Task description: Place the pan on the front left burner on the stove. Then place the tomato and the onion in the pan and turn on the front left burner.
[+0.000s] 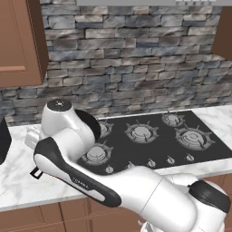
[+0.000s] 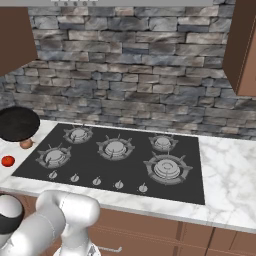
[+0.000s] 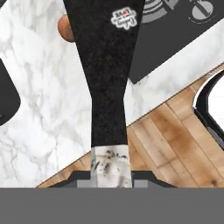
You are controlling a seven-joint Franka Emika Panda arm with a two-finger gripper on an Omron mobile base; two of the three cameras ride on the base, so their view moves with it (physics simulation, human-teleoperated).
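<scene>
Stone-walled kitchen, marble counter (image 2: 230, 175), black stove (image 2: 120, 155) set in it. Pan (image 2: 18, 123) hung left of stove, lifted above counter; claw (image 3: 111, 177) closed on grey tip of pan handle (image 3: 109, 87). Front left burner (image 2: 54, 157) bare. Tomato (image 2: 7, 161) and onion (image 2: 26, 144) lay on counter beside stove. No step finished: pan placing, both vegetables, knob all remained.
</scene>
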